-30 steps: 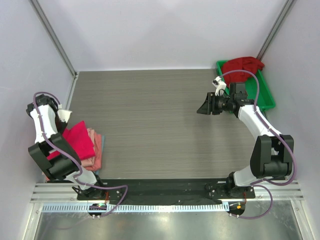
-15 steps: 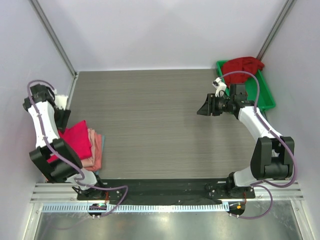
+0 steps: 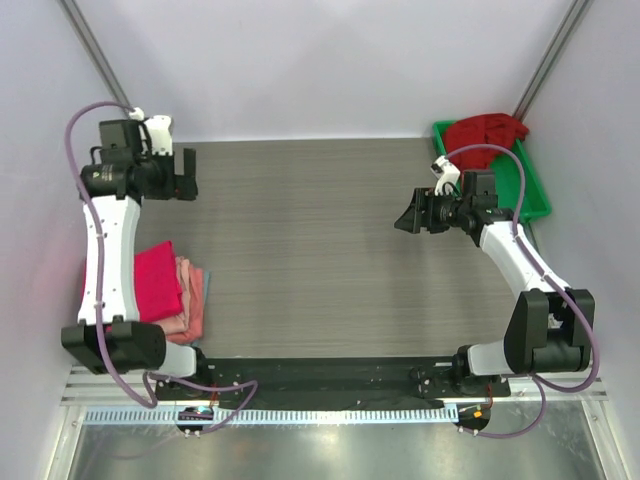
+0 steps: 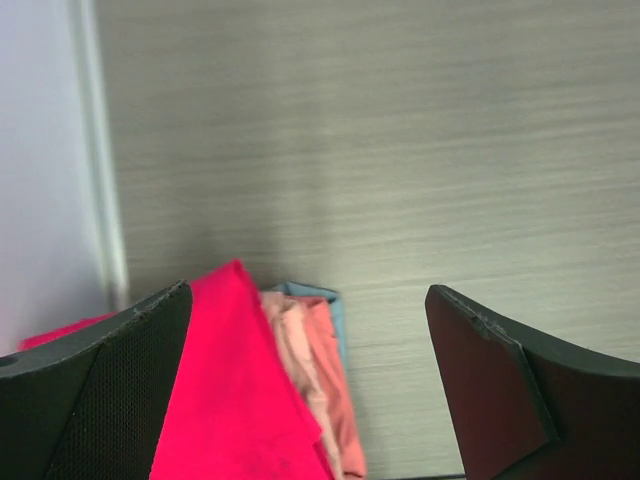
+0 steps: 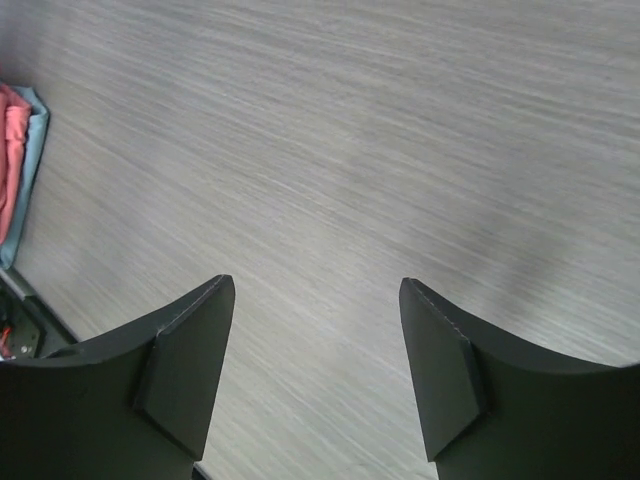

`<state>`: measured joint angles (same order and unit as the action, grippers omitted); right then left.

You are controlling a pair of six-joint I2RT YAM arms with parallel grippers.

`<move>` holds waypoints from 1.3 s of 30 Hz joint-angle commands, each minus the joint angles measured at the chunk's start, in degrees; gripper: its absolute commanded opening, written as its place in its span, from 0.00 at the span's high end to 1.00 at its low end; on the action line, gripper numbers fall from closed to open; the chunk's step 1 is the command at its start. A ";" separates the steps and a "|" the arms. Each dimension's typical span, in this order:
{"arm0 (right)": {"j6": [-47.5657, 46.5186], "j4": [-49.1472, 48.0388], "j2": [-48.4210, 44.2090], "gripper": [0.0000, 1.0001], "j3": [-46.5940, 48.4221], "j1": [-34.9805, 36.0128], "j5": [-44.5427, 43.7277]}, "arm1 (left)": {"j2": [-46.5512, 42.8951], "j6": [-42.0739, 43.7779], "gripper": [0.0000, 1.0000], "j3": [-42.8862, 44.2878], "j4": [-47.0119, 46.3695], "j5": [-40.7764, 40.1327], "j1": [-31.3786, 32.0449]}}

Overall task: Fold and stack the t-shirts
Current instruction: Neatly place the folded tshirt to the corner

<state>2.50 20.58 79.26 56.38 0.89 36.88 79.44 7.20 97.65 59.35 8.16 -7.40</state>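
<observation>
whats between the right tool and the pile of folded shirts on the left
Only bare grey table. In the top view, nothing lies on the stretch from the right tool to the folded stack; the right wrist view shows the same bare surface.

1. Grey wood-grain desk [image 3: 320, 250].
2. Near its left edge lies a stack of folded t-shirts [image 3: 190, 300], a bright pinkish-red one on top.
3. A green tray [image 3: 535, 200] sits at the far right corner.

T-shirt stack [image 4: 235, 400] partly behind left gripper [image 4: 308, 293]
</observation>
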 commanded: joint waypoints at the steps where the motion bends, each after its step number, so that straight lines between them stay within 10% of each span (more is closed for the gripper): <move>1: -1.18 -3.09 0.17 0.27 1.80 -0.18 -2.08 | 4.93 -4.75 0.00 -2.63 0.94 0.10 1.77; 11: -3.46 -0.46 11.42 0.28 11.29 -0.01 2.83 | 11.17 -1.06 0.11 -2.37 4.35 -7.64 3.88; 24: -5.76 0.78 27.34 0.30 21.13 1.22 12.42 | 18.29 9.06 0.48 -7.29 8.59 -23.63 2.83; 39: -6.81 0.78 32.09 0.31 26.50 1.58 12.60 | 29.28 10.90 0.54 -5.89 6.65 -28.82 2.48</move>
<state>-2.96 22.33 111.63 81.08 2.17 48.21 107.55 16.99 89.41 66.43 -18.37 -4.54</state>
